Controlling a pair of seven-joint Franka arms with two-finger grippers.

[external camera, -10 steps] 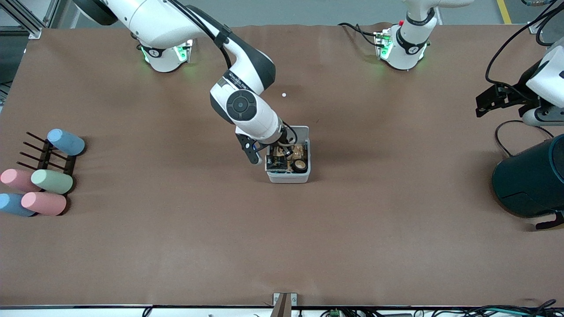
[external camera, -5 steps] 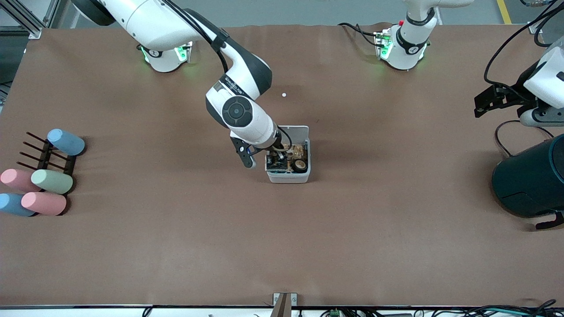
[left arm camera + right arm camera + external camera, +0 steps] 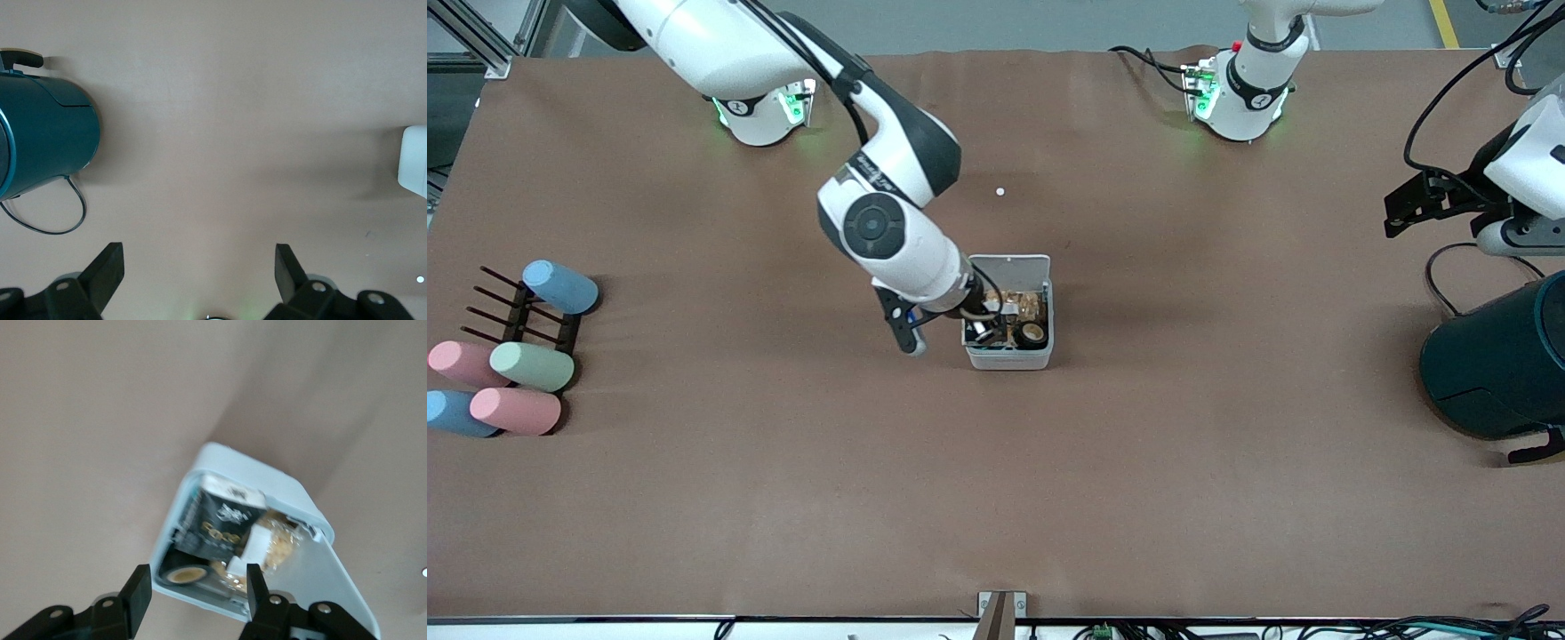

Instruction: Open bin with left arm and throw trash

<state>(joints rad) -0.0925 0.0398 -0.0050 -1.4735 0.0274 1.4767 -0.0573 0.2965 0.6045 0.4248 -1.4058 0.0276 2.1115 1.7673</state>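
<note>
The white bin (image 3: 1009,359) stands mid-table with its lid (image 3: 1009,265) swung open and upright. Inside lie the black printed packet (image 3: 976,339), the crinkly clear bag with tan contents and a white label and the black ring with beige centre (image 3: 1033,335). My right gripper (image 3: 980,324) is open and empty just above the bin's edge toward the right arm's end. In the right wrist view the bin (image 3: 220,457), the packet (image 3: 220,523) and the black ring (image 3: 183,572) sit just past the open gripper (image 3: 197,587). My left gripper (image 3: 1396,209) is open and empty over the table by the left arm's end; it also shows in the left wrist view (image 3: 198,257).
A large dark teal drum (image 3: 1498,364) with a cable lies at the left arm's end, also in the left wrist view (image 3: 40,133). Pastel cylinders (image 3: 525,364) lie on and beside a dark rack at the right arm's end. A small white dot (image 3: 1000,191) lies farther from the front camera than the bin.
My right arm has drawn back toward the right arm's end, its gripper shifting from over the bin's middle to its edge. The left arm has hardly moved.
</note>
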